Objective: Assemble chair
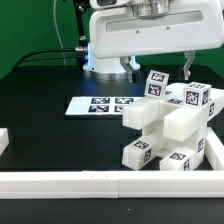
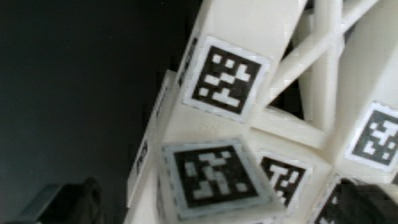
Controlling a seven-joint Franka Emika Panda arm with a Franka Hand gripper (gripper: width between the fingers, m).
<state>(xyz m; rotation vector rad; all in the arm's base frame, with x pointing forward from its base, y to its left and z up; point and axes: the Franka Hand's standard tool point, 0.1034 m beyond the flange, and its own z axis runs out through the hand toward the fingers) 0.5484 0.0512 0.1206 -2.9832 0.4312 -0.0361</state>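
The black table is lying open across the exterior view's left, with bare room stretching away from the chair toward that side. Along the near edge a long white border rail is closing the table off, and the chair pieces are sitting right against it, pushed into the corner on the exterior view's right. There is little free room on that side.

The robot arm is hanging over the back of the chair cluster. Its gripper is hovering just above the pieces with its fingers spread wide apart, holding nothing; two dark fingertips are showing in the wrist view.

The chair is resting as a partly joined cluster of white blocks and slabs, tags facing several ways. Its long axis is running from the rail diagonally back toward the arm. In the wrist view the X-braced panel is standing tilted beside a tagged slab.

The marker board is lying flat just beside the chair, on the exterior view's left.
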